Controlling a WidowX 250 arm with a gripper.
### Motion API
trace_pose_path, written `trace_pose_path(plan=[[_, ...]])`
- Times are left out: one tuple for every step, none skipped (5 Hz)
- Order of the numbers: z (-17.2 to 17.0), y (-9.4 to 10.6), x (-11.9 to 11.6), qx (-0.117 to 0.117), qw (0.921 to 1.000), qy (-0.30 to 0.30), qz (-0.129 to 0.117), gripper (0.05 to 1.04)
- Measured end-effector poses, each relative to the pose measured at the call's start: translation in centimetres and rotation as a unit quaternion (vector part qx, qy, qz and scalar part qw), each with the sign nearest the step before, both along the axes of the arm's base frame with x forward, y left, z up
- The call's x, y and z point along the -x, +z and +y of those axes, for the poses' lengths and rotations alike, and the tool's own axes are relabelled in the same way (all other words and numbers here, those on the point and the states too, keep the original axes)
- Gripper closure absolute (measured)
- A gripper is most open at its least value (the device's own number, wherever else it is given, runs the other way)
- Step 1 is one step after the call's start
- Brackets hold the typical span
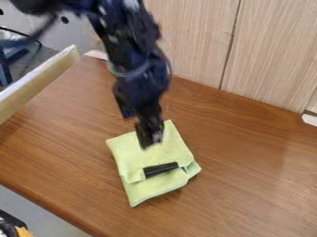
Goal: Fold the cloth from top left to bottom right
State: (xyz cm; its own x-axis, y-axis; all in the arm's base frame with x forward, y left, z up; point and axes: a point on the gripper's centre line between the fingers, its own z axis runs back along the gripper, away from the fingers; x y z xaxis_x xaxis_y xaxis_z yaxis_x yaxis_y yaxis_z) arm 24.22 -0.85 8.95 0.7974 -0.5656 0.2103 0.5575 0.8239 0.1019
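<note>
Poised over a light green cloth [166, 150], the black gripper [148, 142] points its jaws down at the upper part of the fabric. How far apart the jaws stand, whether they pinch any cloth and whether they touch it cannot be told. The spot would suit setting down or pressing a fold, or picking up the layer beneath.

Directly under the jaws and toward the near side of the table, the cloth lies in uneven layers, its near corner pointing away from them. The layering suggests the fold is well along, though the edges do not line up.

Just nearer the camera than the jaws, a short black object [161, 170] rests slantwise among the folds, perhaps as a weight or something to be wrapped; whether the cloth covers one end is unclear. It could snag or roll if that layer is pulled.

Around the cloth, well out from the jaws on both sides, spreads the brown table [260, 162], giving the fabric flat support. Left of the jaws in the view stands a pale wooden board [40, 83], and beyond them wood-grain panels [198, 41] back the work area.
</note>
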Motion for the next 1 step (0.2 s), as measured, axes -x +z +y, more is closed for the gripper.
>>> trace_pose_path(plan=[[1.09, 0.86, 0.41, 0.01, 0.9998, 0.02, 0.001, 0.084]])
